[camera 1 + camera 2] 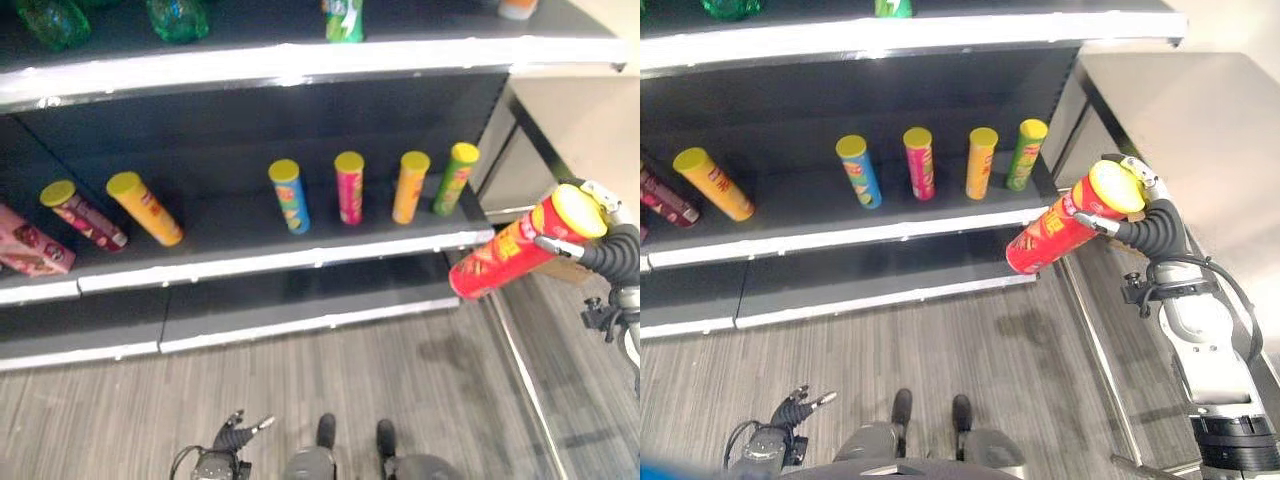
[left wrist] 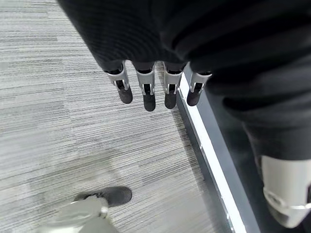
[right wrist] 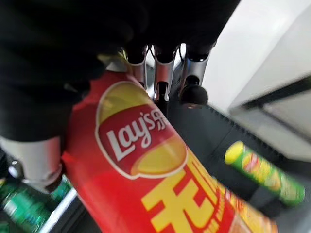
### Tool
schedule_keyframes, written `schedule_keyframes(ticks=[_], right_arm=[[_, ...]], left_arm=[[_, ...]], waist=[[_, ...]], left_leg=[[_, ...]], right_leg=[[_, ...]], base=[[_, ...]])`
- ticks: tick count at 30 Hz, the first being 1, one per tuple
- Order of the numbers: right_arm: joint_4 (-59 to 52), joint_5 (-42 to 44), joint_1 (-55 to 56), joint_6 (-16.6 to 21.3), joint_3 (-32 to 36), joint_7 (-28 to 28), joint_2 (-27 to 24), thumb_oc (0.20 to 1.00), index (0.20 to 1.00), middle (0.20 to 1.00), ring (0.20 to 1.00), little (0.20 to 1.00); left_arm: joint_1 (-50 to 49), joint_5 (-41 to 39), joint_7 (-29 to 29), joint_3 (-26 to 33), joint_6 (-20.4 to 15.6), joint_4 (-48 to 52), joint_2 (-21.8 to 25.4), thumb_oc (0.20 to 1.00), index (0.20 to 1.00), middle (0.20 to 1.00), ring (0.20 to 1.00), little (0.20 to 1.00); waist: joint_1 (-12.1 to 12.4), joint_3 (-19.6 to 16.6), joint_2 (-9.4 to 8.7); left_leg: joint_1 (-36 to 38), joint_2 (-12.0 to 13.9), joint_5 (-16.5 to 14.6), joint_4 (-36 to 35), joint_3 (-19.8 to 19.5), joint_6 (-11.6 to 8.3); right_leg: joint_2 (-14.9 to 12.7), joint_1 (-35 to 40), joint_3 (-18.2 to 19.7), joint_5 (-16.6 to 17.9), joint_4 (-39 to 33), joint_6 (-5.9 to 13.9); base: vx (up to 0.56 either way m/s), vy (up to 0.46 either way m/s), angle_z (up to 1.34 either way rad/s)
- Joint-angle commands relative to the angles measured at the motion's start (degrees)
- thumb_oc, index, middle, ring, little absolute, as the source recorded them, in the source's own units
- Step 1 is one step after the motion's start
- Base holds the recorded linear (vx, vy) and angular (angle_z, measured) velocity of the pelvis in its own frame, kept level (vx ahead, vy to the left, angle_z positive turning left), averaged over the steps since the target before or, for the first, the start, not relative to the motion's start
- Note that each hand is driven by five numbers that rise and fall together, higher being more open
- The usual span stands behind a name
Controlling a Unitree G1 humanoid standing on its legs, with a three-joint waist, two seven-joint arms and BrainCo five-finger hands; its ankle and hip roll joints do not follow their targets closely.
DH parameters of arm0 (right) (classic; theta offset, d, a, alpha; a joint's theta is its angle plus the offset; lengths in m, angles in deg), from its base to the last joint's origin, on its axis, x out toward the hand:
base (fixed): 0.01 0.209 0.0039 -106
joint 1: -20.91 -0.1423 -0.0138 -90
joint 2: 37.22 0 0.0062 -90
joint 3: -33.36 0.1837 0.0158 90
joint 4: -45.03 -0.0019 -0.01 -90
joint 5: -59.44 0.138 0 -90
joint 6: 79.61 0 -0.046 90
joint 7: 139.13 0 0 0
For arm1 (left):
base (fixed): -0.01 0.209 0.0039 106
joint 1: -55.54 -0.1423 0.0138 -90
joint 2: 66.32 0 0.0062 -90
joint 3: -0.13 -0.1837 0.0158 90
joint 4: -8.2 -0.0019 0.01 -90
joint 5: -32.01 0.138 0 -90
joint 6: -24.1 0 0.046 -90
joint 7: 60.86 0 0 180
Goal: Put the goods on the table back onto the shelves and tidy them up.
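1. The right hand holds a tall red cardboard crisp tube with a yellow lid in the air, just right of the dark middle shelf, likely to add it there.
2. Its fingers are curled round the lid end, and the tube tilts with its base pointing down and left toward the shelf edge.
3. On that shelf, blue, pink, orange and green tubes stand in a spaced row, so the red one probably belongs in the gap left of the blue.
4. The left hand hangs low over the grey floor, fingers relaxed and holding nothing.
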Motion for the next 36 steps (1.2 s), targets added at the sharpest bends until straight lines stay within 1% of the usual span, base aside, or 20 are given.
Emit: schedule_keyframes(ticks=[1,3,5,6,8,9,11,14,17,20,22,24,25,26,28,29,32,33,34,36], right_arm=[[-5.20,1.67,-1.57,3.75,1.89,1.22,0.23,0.200,0.200,0.200,0.200,0.200],[-4.83,1.01,-1.40,3.69,0.14,1.61,-0.09,0.200,0.200,0.200,0.200,0.200],[-3.90,0.80,-0.80,3.92,-0.96,1.16,-0.15,0.200,0.200,0.200,0.200,0.200],[-3.37,-0.16,-0.49,3.76,-1.05,0.50,-0.14,0.200,0.200,0.200,0.200,0.200],[-2.34,-1.09,0.22,3.23,-2.12,0.73,0.22,0.200,0.200,0.200,0.200,0.200],[-2.75,-1.62,0.63,3.19,-2.12,0.64,0.86,0.200,0.200,0.200,0.200,0.200],[-1.95,-3.33,0.06,2.41,-3.48,0.39,1.59,0.200,0.200,0.200,0.200,0.200],[-1.18,-5.22,-3.23,1.88,-6.75,-0.37,3.03,0.200,0.200,0.200,0.200,0.200],[0.73,-6.61,-6.86,1.32,-10.17,-1.35,3.58,0.200,0.200,0.200,0.200,0.200],[1.07,-7.25,-8.35,0.87,-11.70,-1.44,3.56,0.200,0.200,0.200,0.200,0.200],[1.23,-7.43,-9.13,1.10,-12.89,-1.48,3.57,0.200,0.200,0.200,0.200,0.200],[1.17,-7.97,-9.11,0.87,-13.57,-1.24,3.42,0.200,0.200,0.200,0.200,0.200],[1.18,-7.98,-9.13,0.88,-13.59,-1.24,3.40,0.200,0.200,0.200,0.200,0.200],[1.43,-8.14,-9.69,0.66,-14.42,-0.99,3.51,0.200,0.200,0.200,0.200,0.200],[1.92,-8.21,-10.27,0.58,-15.11,-1.01,3.59,0.200,0.200,0.200,0.200,0.200],[3.49,-8.95,-12.34,0.46,-16.80,-1.68,3.63,0.200,0.200,0.200,0.200,0.200],[5.33,-9.85,-14.62,0.17,-18.39,-2.91,3.54,0.200,0.200,0.200,0.200,0.200],[5.42,-9.86,-14.71,0.21,-18.47,-2.95,3.53,0.200,0.200,0.200,0.200,0.200],[6.02,-12.09,-14.61,-0.48,-18.71,-3.82,2.55,0.200,0.200,0.200,0.200,0.200],[6.07,-12.63,-15.20,-0.71,-19.04,-4.12,2.54,0.200,0.200,0.200,0.200,0.200]], left_arm=[[-0.44,-0.87,-0.96,0.27,-1.42,-0.22,2.93,1.000,1.000,1.000,1.000,1.000],[0.00,-0.75,-1.52,0.43,-1.41,-1.34,3.26,1.000,1.000,1.000,1.000,1.000],[0.27,-1.06,-2.24,0.39,-1.39,-1.76,3.40,1.000,1.000,1.000,1.000,1.000],[0.38,-0.84,-2.44,0.14,-1.25,-1.76,3.51,1.000,1.000,1.000,1.000,1.000],[-0.10,0.13,-2.51,-0.05,-1.38,-2.60,3.23,1.000,1.000,1.000,1.000,1.000],[-0.33,1.19,-2.53,-0.53,-1.29,-2.89,3.06,1.000,1.000,1.000,1.000,1.000],[0.29,2.56,-2.36,-1.60,-1.33,-3.12,3.21,1.000,1.000,1.000,1.000,1.000],[1.55,3.35,-2.82,-2.23,-1.34,-2.94,4.42,1.000,1.000,1.000,1.000,1.000],[2.85,2.94,-3.50,-2.52,-1.08,-2.72,5.51,1.000,1.000,1.000,1.000,1.000],[3.72,2.92,-3.54,-2.81,-1.00,-2.94,5.94,1.000,1.000,1.000,1.000,1.000],[3.45,3.22,-3.55,-3.15,-0.94,-2.55,6.08,1.000,1.000,1.000,1.000,1.000],[3.52,3.47,-3.11,-3.56,-0.68,-2.32,5.89,1.000,1.000,1.000,1.000,1.000],[3.51,3.47,-3.11,-3.54,-0.68,-2.32,5.87,1.000,1.000,1.000,1.000,1.000],[3.32,3.40,-2.77,-3.78,-0.82,-2.27,5.66,1.000,1.000,1.000,1.000,1.000],[3.30,3.25,-2.73,-3.96,-0.90,-2.24,5.52,1.000,1.000,1.000,1.000,1.000],[3.75,2.81,-2.68,-4.54,-0.90,-2.52,5.07,1.000,1.000,1.000,1.000,1.000],[3.95,2.20,-2.53,-5.24,-0.79,-2.62,4.53,1.000,1.000,1.000,1.000,1.000],[3.96,2.20,-2.52,-5.21,-0.79,-2.62,4.51,1.000,1.000,1.000,1.000,1.000],[3.30,2.60,-2.02,-5.95,-0.77,-1.97,4.16,1.000,1.000,1.000,1.000,1.000],[3.46,2.35,-2.10,-6.01,-0.74,-2.25,3.64,1.000,1.000,1.000,1.000,1.000]], waist=[[0.69,-1.95,-2.47],[0.55,-2.34,-2.65],[0.23,-2.78,-2.08],[0.14,-2.99,-1.61],[-0.23,-4.24,0.02],[-0.18,-4.43,0.73],[-0.20,-4.25,1.17],[0.22,-3.44,0.94],[1.33,-3.21,1.07],[1.59,-3.01,1.37],[1.54,-2.38,1.78],[0.99,-2.01,2.12],[1.03,-1.98,2.14],[1.10,-1.80,2.22],[1.16,-1.67,2.37],[1.12,-1.05,2.61],[1.06,0.35,2.32],[1.03,0.43,2.40],[1.72,0.78,2.10],[1.80,0.62,2.34]], left_leg=[[1.14,1.55,-4.66,4.06,1.51,2.89],[1.15,5.54,-2.12,2.24,-0.43,2.29],[1.30,9.88,2.36,-2.37,-1.36,1.35],[1.19,11.17,4.16,-4.32,-0.69,0.86],[3.23,12.31,4.45,-8.35,1.61,-0.80],[3.73,11.82,4.25,-8.78,2.27,-1.39],[3.03,9.51,2.87,-6.81,2.61,-1.32],[2.39,6.40,0.79,-5.10,4.71,0.20],[2.93,3.62,0.35,-7.40,7.03,2.29],[4.53,0.97,0.04,-9.37,7.07,3.99],[5.70,0.07,0.07,-10.53,6.74,4.66],[6.53,-0.41,-0.25,-11.05,6.13,5.04],[6.59,-0.36,-0.30,-11.05,6.18,5.01],[7.15,-0.70,-0.53,-11.27,6.31,5.10],[7.31,-0.65,-0.67,-11.30,6.21,5.01],[7.48,-0.65,-0.85,-11.30,5.34,4.92],[8.08,-1.59,-1.06,-11.16,3.42,4.87],[8.18,-1.51,-1.14,-11.16,3.40,4.85],[8.05,-2.80,-1.69,-10.00,-0.85,4.77],[7.89,-2.69,-1.43,-10.28,-1.44,4.46]], right_leg=[[-2.52,-1.82,4.58,-7.11,5.23,6.41],[-4.48,-2.17,3.85,-7.76,4.92,6.92],[-5.65,-2.47,3.58,-8.83,5.03,7.45],[-6.26,-2.14,3.33,-9.20,4.69,7.74],[-7.35,-1.07,2.78,-9.71,4.17,8.97],[-8.28,-0.37,2.50,-9.51,3.98,9.47],[-11.09,0.11,2.32,-8.32,4.24,10.40],[-14.39,-1.95,2.88,-5.48,6.09,11.14],[-17.29,-4.23,0.93,-2.35,8.16,11.60],[-19.12,-5.34,-0.29,1.23,12.35,11.40],[-18.91,-6.00,-0.22,2.28,15.42,11.23],[-16.73,-7.36,1.74,1.74,17.32,10.77],[-16.69,-7.41,1.80,1.64,17.49,10.74],[-14.85,-7.66,2.07,0.36,15.80,10.74],[-13.94,-8.04,1.78,-0.36,14.85,10.66],[-11.17,-9.74,2.82,-2.96,12.40,10.68],[-7.20,-12.47,7.22,-2.30,7.93,11.08],[-7.13,-12.36,7.17,-2.33,7.92,11.06],[-6.05,-10.86,10.91,-2.33,5.88,10.55],[-5.70,-10.83,10.98,-2.26,6.02,10.29]], base=[[0.07,0.161,0.35],[0.10,0.194,0.19],[0.15,0.271,0.27],[0.20,0.343,0.29],[0.26,0.405,0.19],[0.26,0.397,0.07],[0.21,0.421,-0.04],[0.11,0.369,0.24],[0.07,0.337,-0.13],[0.10,0.254,-0.02],[0.09,0.184,0.08],[0.09,0.134,0.04],[0.11,0.071,0.12],[0.07,0.031,0.24],[0.09,-0.004,0.15],[0.10,-0.060,-0.09],[0.09,-0.077,0.05],[0.16,-0.213,0.79],[0.12,-0.177,1.01],[0.10,-0.192,0.87]])
